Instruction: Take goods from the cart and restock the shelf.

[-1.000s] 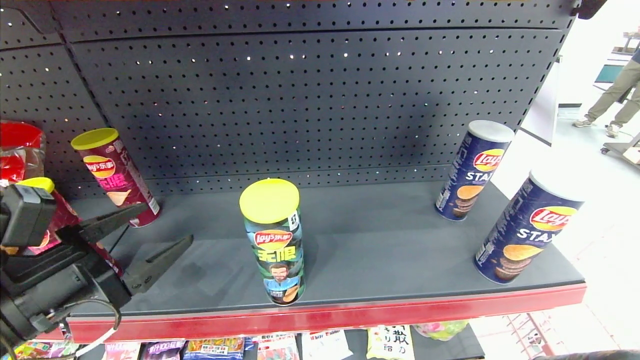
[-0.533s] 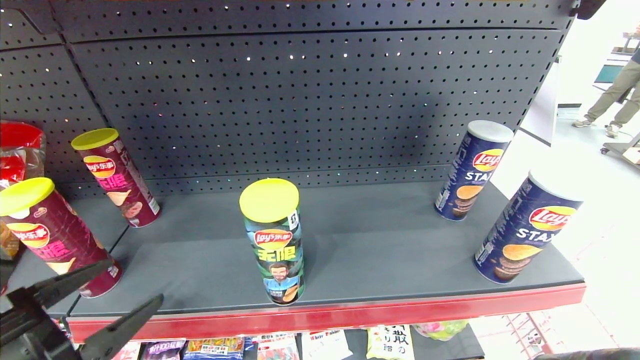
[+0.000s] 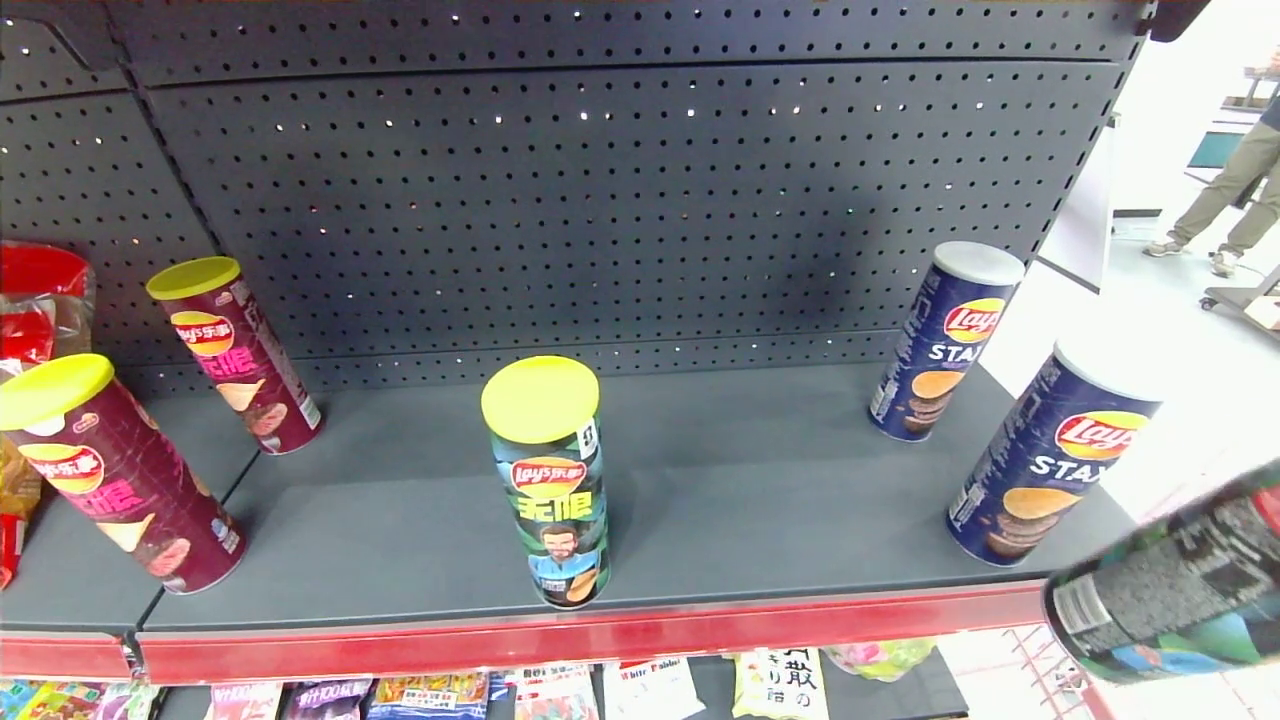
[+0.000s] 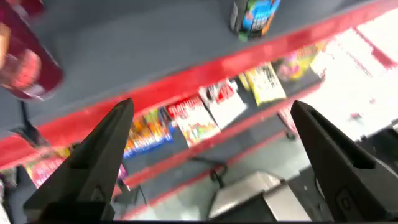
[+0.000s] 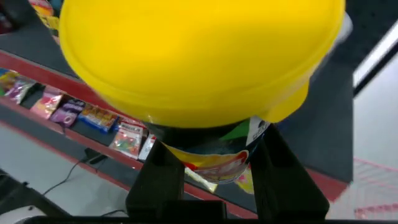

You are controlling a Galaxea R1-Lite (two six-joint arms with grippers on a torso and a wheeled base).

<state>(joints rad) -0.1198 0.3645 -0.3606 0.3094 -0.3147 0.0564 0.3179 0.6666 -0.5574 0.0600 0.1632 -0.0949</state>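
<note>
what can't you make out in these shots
- Head view: held can, cut off by the right edge.
- Right wrist view: yellow lid hides most of that can's body.
- Left wrist view: lower-shelf packets are blurred, kinds unclear.
- Head view: red bag, cut off by the left edge.

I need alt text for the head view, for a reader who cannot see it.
A dark shelf holds five standing chip cans: two maroon cans at the left, one green can with a yellow lid in the middle, two blue cans at the right. A sixth can, tilted, shows at the lower right corner.
</note>
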